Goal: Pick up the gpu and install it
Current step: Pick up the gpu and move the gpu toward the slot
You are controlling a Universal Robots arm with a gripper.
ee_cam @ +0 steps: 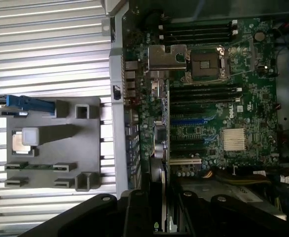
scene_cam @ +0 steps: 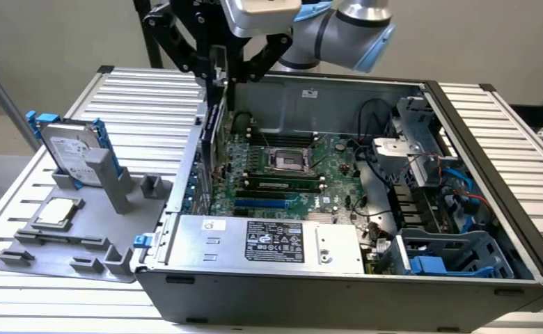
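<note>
At the exterior view's left, a hard drive (scene_cam: 67, 149) in a blue frame stands upright in a gray fixture (scene_cam: 67, 250) on the slatted table (scene_cam: 141, 104). A square processor (scene_cam: 56, 211) lies flat on the same fixture.

Just to the right, the gripper (scene_cam: 223, 69) hangs over the open computer case (scene_cam: 346, 306), its jaws clamped on the top edge of the gpu (scene_cam: 216, 118). The card stands on edge, its lower end inside the case beside the wall nearest the fixture. It is over the motherboard (scene_cam: 332, 156), and whether it touches a slot cannot be told.

The wrist view shows the gripper (ee_cam: 163, 205) with the gpu (ee_cam: 162, 177) edge-on between its black fingers (ee_cam: 134, 212).

Further right lie the empty processor socket (scene_cam: 285, 161), the memory sticks (scene_cam: 281, 184), the power supply (scene_cam: 271, 240) and a blue drive cage (scene_cam: 448, 254).
</note>
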